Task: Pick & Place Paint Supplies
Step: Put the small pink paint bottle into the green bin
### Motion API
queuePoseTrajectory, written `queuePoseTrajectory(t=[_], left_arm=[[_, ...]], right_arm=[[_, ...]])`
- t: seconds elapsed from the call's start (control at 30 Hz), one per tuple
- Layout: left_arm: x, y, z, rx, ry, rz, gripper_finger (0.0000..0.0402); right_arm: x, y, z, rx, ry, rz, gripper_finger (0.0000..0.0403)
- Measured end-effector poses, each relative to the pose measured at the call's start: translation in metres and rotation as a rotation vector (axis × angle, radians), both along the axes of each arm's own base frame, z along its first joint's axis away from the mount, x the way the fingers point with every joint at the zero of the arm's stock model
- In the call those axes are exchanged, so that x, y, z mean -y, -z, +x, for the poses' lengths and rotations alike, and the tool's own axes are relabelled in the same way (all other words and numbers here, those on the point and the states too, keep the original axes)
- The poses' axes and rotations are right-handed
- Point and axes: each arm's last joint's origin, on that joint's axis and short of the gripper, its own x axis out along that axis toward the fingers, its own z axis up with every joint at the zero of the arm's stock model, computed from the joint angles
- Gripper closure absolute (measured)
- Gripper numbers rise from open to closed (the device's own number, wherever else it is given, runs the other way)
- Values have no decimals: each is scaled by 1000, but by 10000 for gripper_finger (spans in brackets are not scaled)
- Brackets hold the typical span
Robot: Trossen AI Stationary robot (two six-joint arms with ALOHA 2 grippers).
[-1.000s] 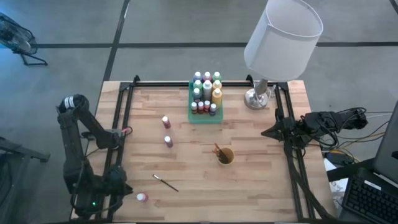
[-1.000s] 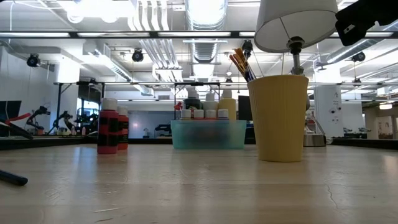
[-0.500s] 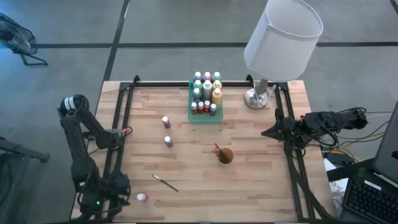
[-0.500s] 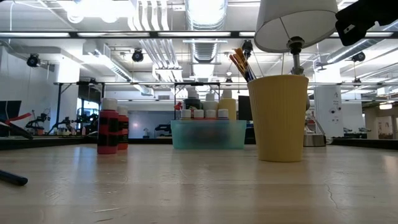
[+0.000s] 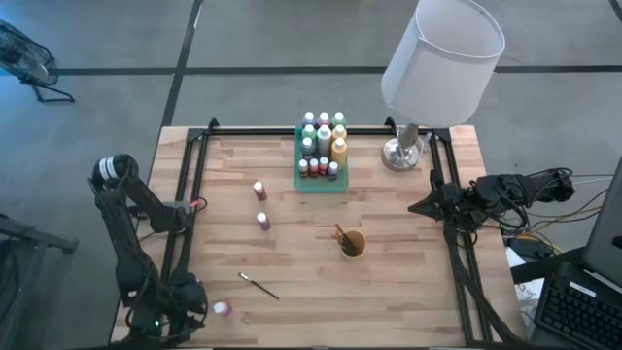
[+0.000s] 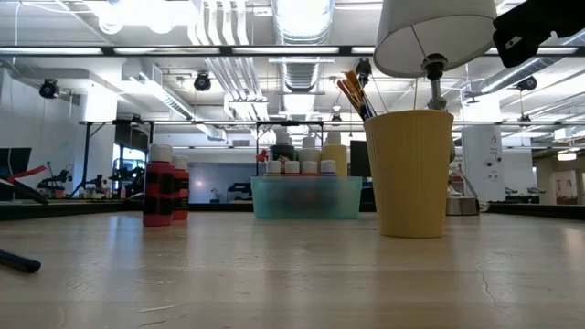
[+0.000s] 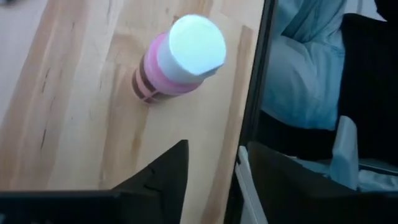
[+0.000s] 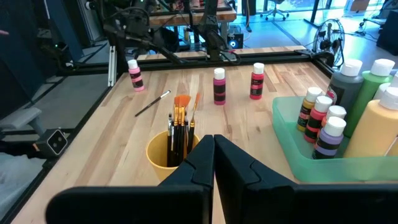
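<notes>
lampshade (image 6: 437,32) cut off above, paintbrush (image 6: 16,262) cut off leftward

Left tool (image 7: 211,165) apparently parted, right tool (image 8: 214,155) closed

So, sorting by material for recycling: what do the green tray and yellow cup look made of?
Green tray: likely translucent plastic, since bottle bases show dimly through its glossy wall. Yellow cup: probably matte plastic, opaque with fine vertical ribbing, though paper can't be ruled out.
</notes>
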Motion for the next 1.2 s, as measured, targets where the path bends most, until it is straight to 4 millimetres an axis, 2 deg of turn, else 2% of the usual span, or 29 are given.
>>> queuePoseTrajectory(t=[0.3, 0.7, 0.83, 1.07, 1.2], left_arm=[[-5, -12, 7, 65, -2, 88, 272], [-9, -13, 19, 114, -23, 132, 271], [-14, -8, 17, 79, -76, 152, 247], [-14, -8, 17, 76, -100, 139, 167], [-14, -9, 18, 94, -107, 133, 136]], right_arm=[[0, 0, 0, 0, 0, 0, 394], [0, 0, 0, 0, 0, 0, 394], [0, 0, 0, 0, 0, 0, 394], [0, 0, 0, 0, 0, 0, 394], [0, 0, 0, 0, 0, 0, 394]])
